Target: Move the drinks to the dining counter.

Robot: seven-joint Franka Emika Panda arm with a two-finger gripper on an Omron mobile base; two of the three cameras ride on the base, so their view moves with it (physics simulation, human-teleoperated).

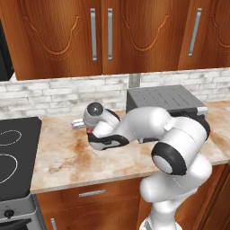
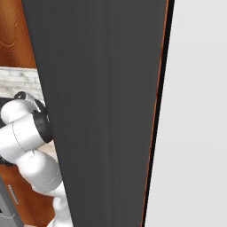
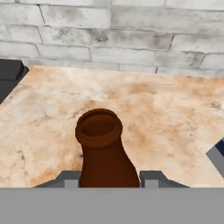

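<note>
gripper clamps cola bottle | counter open ahead, apparently

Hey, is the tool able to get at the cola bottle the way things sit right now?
Yes, it looks so. In the hand view the cola bottle stands upright between the two fingertips of the tool, which appear closed on its body. Nothing lies between them on the counter.

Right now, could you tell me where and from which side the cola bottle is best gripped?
Grip the cola bottle on its body below the flared lip, coming at a slant from above, tilted down toward the counter, as the end effector does now. It stands upright, so the neck widens downward into the body, where the fingers flank it; the lip above would probably stop slipping.
</note>
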